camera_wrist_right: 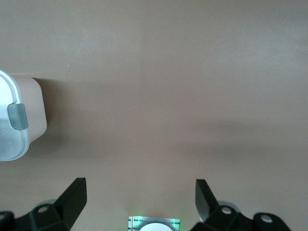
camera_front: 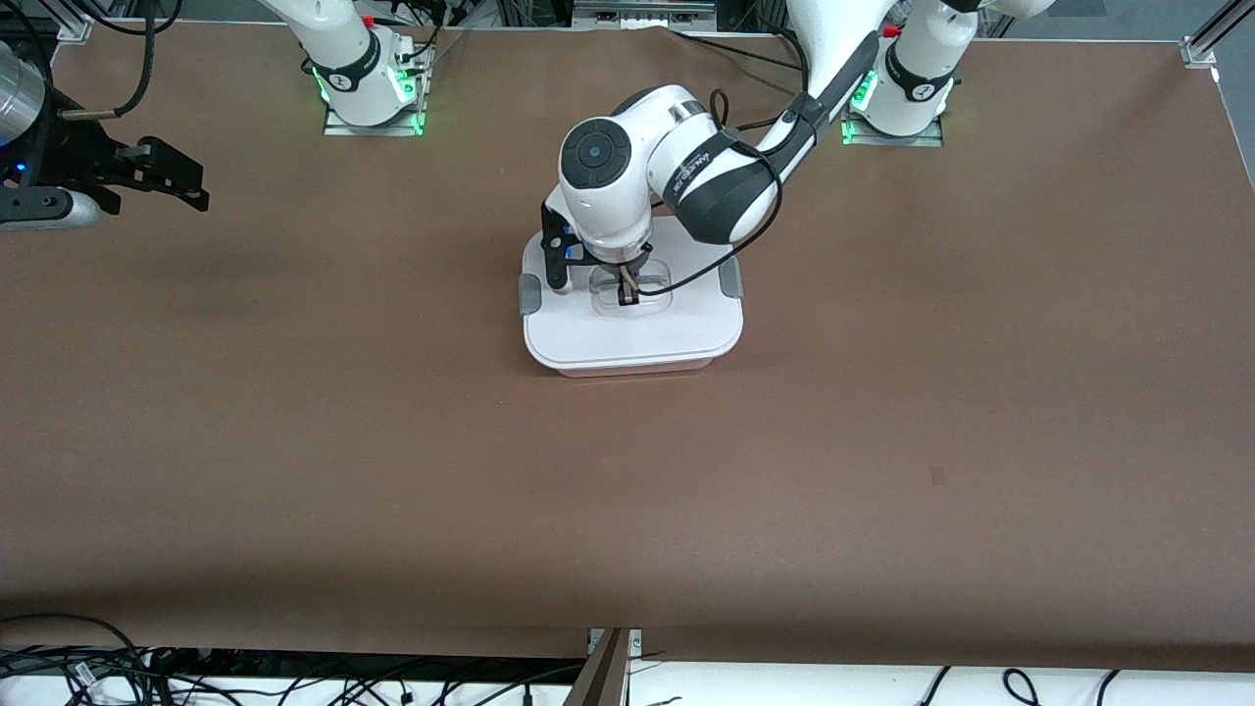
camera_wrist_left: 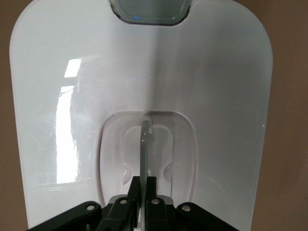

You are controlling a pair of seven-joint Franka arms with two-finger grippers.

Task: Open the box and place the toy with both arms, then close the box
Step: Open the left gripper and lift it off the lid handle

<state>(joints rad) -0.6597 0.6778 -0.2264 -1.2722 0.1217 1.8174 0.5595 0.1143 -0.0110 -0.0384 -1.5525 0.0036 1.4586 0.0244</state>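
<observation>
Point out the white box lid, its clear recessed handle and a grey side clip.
White plastic box lid (camera_front: 627, 338): front view, bare flat top.
Clear recessed handle (camera_wrist_left: 145, 144): left wrist view, the upright strip.
Grey side clip (camera_wrist_right: 18, 116): right wrist view, clip face.

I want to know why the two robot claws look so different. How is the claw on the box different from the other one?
The left gripper is down on the box's white lid, pinched shut on the clear handle. The right gripper hangs in the air over bare table at the right arm's end, wide open and holding nothing. Both are black with two fingers.
</observation>
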